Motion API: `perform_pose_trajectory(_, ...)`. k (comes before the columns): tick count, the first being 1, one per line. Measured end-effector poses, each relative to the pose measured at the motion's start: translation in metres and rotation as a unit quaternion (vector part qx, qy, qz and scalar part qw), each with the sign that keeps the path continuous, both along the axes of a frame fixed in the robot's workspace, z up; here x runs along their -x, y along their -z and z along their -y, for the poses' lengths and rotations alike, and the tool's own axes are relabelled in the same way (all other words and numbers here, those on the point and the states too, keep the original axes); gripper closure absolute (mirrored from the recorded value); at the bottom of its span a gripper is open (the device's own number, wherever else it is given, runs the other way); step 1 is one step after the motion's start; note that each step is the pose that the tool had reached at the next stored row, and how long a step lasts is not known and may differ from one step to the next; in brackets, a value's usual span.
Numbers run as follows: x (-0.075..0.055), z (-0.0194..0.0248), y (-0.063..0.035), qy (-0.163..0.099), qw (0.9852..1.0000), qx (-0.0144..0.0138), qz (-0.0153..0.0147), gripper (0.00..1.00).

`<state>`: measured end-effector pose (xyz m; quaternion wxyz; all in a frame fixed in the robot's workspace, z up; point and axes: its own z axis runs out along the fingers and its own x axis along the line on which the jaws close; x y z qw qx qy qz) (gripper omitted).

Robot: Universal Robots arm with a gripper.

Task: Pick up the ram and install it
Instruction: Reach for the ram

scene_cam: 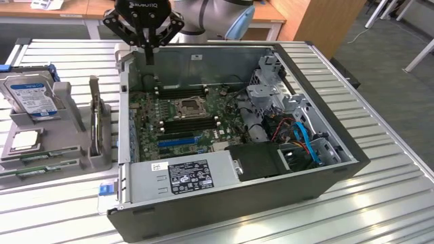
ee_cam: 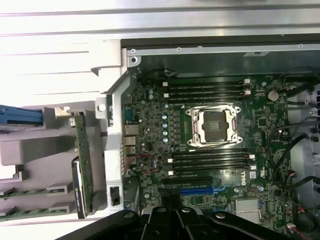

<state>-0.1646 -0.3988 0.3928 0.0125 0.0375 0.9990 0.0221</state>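
Fingers (ee_cam: 161,221) of the gripper (ee_cam: 172,214) are pressed together, poised above the far corner of the case (scene_cam: 224,208) on the exterior view's left. Beneath sits the motherboard (ee_cam: 150,125) with its black slots (ee_cam: 210,160). Ram (ee_cam: 30,192) stands on edge in the grey holder (ee_cam: 35,150) outside the case, well apart from the gripper.

Ribbed metal table (scene_cam: 379,203), pretty shiny, catching some glare. Behind it are wooden desks (scene_cam: 68,7) and a wooden panel (scene_cam: 326,20). Grey floor (scene_cam: 400,96) with white legs (scene_cam: 419,53) on the exterior view's right.
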Motion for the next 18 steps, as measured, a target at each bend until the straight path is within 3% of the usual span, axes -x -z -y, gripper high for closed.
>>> perform_pose_trajectory(18, 0.049, 0.0000, 0.0007, 0.000, 1.0000, 0.0001, 0.0000, 0.90)
